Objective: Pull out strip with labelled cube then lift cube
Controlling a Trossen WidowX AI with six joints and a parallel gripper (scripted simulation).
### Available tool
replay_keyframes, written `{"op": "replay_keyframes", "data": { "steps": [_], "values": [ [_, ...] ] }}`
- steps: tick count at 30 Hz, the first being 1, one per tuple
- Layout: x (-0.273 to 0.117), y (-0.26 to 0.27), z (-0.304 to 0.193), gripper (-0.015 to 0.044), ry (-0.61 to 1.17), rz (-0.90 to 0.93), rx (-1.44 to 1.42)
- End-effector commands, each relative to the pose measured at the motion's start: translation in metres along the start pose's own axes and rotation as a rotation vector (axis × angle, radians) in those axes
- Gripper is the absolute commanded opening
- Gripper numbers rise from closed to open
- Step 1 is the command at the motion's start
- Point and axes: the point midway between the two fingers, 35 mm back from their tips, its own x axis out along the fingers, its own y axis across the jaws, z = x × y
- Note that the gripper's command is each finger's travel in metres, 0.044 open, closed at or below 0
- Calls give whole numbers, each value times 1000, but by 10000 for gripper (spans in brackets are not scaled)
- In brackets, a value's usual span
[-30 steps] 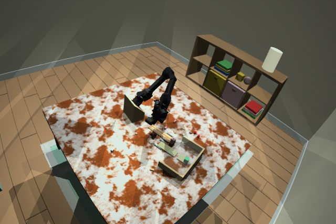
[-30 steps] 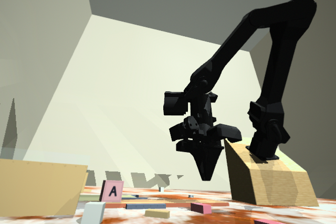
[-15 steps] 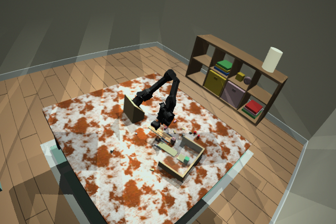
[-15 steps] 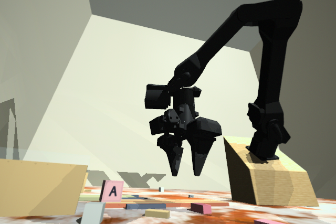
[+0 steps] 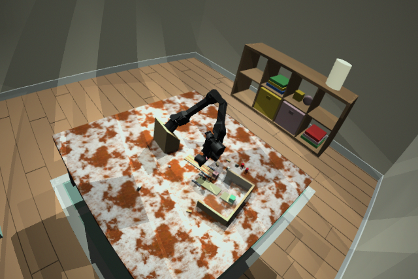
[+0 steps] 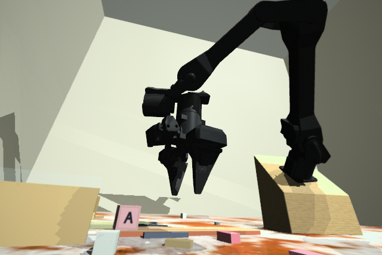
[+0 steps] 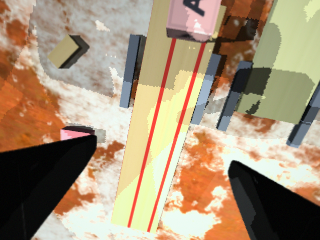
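Broadly, the counter [image 5: 101, 154] wears a rust-and-white mottled cover, and a shelf [image 5: 293, 97] stands off to one side on the wood floor. On the counter, a tan wedge [image 6: 305, 202] carries the base of the black arm [image 6: 296, 70], which rises, folds over and hangs its tool [image 6: 185, 191] above the clutter, clear of the surface. A low three-sided pen [image 5: 232, 201] lies just beyond the tool in the top view, with a small green cube [image 5: 232, 197] inside it.

The tool stands wide and holds nothing. In the wrist view its two dark fingers frame the near end of the strip [image 7: 160, 150], which is pale yellow with two red lines running its whole visible length unbroken. The strip runs straight away from the tool, between short grey-blue bars [image 7: 132, 70] lying alongside it. A second, pale green strip [image 7: 285, 65] sits to the right, apart from the first.

The cube [image 7: 195, 17] is pink, marked with a black A, and sits on the far end of the lined strip, well ahead of the fingers. From the exterior view the cube [image 6: 126, 217] rests low on the counter, below and to the left of the raised tool. A small pink block [image 7: 76, 133] peeks out beside the left finger, and a tan block [image 7: 65, 50] lies further off.
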Motion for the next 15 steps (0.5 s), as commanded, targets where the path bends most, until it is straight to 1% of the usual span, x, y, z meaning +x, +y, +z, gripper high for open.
{"op": "replay_keyframes", "data": {
  "steps": [1,15],
  "values": [
    [-2,0,16,440,-1,4,1],
    [-8,-3,63,440,-3,4,-1]
  ]
}}
